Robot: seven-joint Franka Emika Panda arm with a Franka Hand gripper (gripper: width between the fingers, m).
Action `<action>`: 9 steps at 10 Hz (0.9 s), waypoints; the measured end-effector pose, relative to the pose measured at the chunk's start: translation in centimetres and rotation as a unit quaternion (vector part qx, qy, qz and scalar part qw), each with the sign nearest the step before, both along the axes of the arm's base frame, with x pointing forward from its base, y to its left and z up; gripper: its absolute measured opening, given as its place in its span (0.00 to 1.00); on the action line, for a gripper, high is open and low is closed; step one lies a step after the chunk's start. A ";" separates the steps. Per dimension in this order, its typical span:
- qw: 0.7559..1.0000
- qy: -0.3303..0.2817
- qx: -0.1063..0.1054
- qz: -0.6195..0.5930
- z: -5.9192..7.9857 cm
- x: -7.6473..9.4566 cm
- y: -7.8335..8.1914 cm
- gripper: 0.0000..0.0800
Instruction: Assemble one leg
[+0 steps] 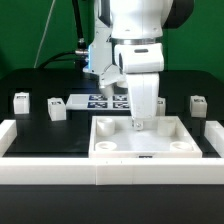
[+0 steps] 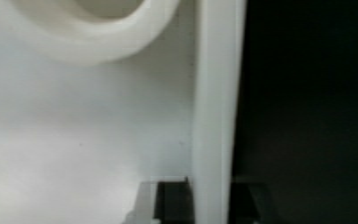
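The large white square tray-like piece point(image 1: 112, 147) lies at the front middle of the table. My gripper point(image 1: 138, 123) stands upright at its far wall. In the wrist view the wall point(image 2: 211, 100) runs between my two dark fingers point(image 2: 172, 203), which press it from both sides, so the gripper point(image 2: 210, 203) is shut on it. A round corner hole point(image 2: 114, 20) shows on the tray's inner floor. Four small white legs stand apart from the gripper: two at the exterior view's left point(image 1: 21, 100) point(image 1: 57, 110) and two at its right point(image 1: 197, 104).
The marker board point(image 1: 100, 100) lies behind the tray, partly hidden by the arm. A white U-shaped barrier point(image 1: 110, 172) runs along the table's front and up both sides; the tray rests against its front bar.
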State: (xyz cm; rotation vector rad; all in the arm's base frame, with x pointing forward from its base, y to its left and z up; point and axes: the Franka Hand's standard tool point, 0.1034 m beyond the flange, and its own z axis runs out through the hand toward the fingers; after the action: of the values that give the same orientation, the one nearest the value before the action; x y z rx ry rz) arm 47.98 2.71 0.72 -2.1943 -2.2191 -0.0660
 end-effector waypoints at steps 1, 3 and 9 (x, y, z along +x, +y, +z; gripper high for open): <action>1.000 -0.002 0.003 0.009 0.0 0.1 1.2 0.07; 1.000 -0.006 0.008 0.017 0.0 0.4 3.0 0.07; 1.000 0.008 0.006 -0.017 0.0 0.9 4.4 0.07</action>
State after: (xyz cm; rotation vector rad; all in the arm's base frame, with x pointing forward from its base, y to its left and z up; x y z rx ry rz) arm 48.90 7.14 0.73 -2.2191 -2.1670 -0.0626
